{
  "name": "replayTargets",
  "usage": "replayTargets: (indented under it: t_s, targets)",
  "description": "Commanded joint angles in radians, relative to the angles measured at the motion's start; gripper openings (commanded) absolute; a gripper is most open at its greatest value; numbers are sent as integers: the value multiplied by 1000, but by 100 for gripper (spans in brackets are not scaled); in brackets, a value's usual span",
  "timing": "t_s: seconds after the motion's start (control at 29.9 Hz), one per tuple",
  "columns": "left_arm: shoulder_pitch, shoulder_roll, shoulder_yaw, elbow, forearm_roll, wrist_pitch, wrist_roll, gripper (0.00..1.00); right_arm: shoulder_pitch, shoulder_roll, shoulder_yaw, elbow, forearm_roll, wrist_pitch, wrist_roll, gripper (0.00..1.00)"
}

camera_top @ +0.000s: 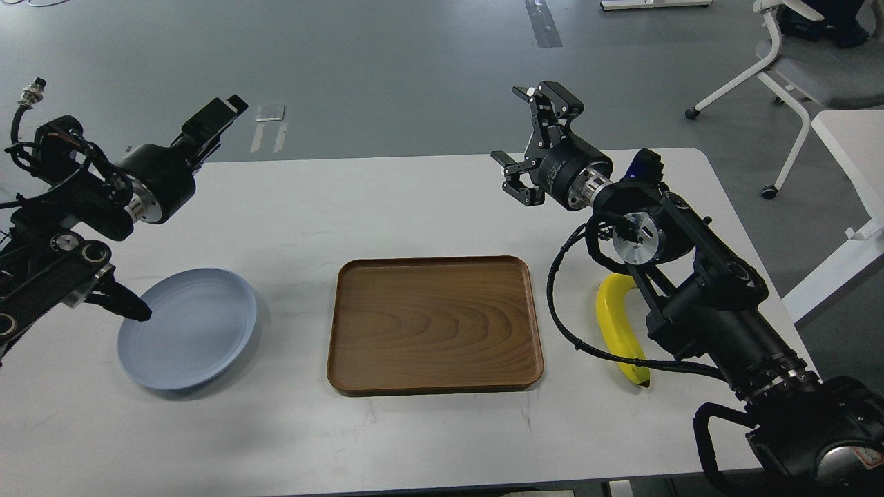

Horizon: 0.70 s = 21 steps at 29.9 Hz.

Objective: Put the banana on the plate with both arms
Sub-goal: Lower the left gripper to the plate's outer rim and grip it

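Note:
The yellow banana (617,324) lies on the white table at the right, partly hidden behind my right arm, its dark tip toward me. The pale blue-grey plate (186,330) sits empty at the left. My right gripper (526,145) is open and empty, held above the far side of the table, well above and left of the banana. My left gripper (215,121) is raised over the table's far left edge, behind the plate. It is seen side-on, so its fingers cannot be told apart.
A brown wooden tray (435,324) lies empty in the middle of the white table (414,200), between plate and banana. A white office chair (804,65) and another white table (853,148) stand beyond the right edge.

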Motion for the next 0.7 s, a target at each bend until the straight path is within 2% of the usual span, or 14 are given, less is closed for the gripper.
replayTargets:
  t_s: [0.0,0.03,0.07,0.13,0.2,0.33,0.47,0.67]
  targets:
    - [29,90,89,-49,98,156,-4,98,-2,0,2,0,0,0,0,100]
    - [37,111,131,-52,104,195,-16,98,-4,0,2,0,0,0,0,100]
    - [37,111,131,-52,104,195,-17,98,-4,0,2,0,0,0,0,100]
    - [40,145,203,-54,109,235,-52,98,-8,0,2,0,0,0,0,100]
    - [41,202,307,-60,110,299,-67,98,-10,0,2,0,0,0,0,100]
    - [40,281,402,-60,112,323,-79,98,-12,0,1,0,-2,0,0,100]
    - [41,343,470,-60,113,324,-217,98,-15,0,-4,0,-2,0,0,100]
    - [52,363,511,-58,133,335,-227,98,-13,0,-8,-2,-3,-3,-2,100]
